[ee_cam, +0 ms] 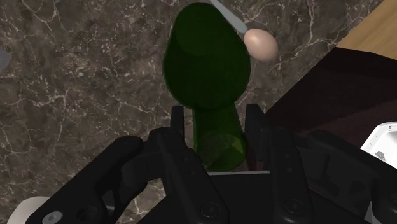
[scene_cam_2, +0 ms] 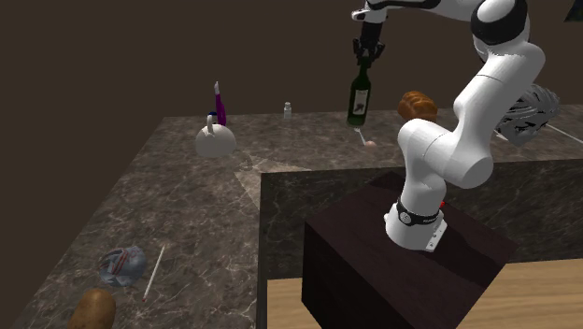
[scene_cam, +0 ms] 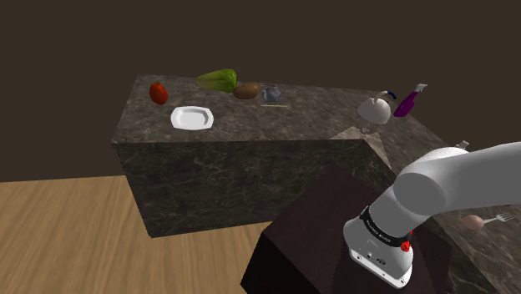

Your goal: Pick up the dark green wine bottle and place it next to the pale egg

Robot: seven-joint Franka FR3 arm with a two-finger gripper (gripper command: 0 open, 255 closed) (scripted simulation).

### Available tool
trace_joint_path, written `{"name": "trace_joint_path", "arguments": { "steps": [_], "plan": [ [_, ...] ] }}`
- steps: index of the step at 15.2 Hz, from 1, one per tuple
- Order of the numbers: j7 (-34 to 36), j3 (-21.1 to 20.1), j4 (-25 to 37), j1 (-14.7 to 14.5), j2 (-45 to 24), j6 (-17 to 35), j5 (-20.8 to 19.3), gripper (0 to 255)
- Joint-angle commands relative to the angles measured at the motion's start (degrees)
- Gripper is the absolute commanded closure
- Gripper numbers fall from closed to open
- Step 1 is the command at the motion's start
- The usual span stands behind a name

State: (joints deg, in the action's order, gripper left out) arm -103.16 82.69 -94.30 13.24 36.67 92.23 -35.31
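Second exterior view, from its left: a brown potato (scene_cam_2: pixel 92 310) and a crumpled blue-grey object (scene_cam_2: pixel 121 264) lie on the near arm of the dark veined stone desk (scene_cam_2: pixel 206 201). Further back stands a round white teapot (scene_cam_2: pixel 215 140) with a purple spray bottle (scene_cam_2: pixel 220 101) just behind it, then a small pale shaker (scene_cam_2: pixel 288 110). Right of these, the dark green glass wine bottle (scene_cam_2: pixel 360 98) stands upright, its neck clamped between the two fingers of the black claw (scene_cam_2: pixel 366 54), which reaches down from above. Whether the bottle's base touches the desk cannot be told. The small pale egg (scene_cam_2: pixel 371 144) lies on the desk just in front of the bottle's base. A brown bread loaf (scene_cam_2: pixel 416 105) sits just left of the white arm (scene_cam_2: pixel 448 150), and a grey wire object (scene_cam_2: pixel 528 112) shows to the arm's right. The arm rises from the dark box stand (scene_cam_2: pixel 355 243) set in the desk's inner corner. Wrist view: the fingers (ee_cam: pixel 177 124) press on both sides of the bottle neck, and the egg shows close beside the lower end of the bottle's body. Shoulder view: at the far right, the egg lies next to a grey fork (scene_cam: pixel 501 217).
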Motion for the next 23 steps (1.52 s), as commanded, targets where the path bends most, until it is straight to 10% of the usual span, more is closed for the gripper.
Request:
{"name": "trace_joint_path", "arguments": {
  "steps": [1,23],
  "plan": [
    [0.3,0.0,-1.7,0.6,0.4,1.3,-0.4,255],
    [2.8,3.7,-11.9,1.8,3.3,11.0,-4.4,255]
  ]
}}
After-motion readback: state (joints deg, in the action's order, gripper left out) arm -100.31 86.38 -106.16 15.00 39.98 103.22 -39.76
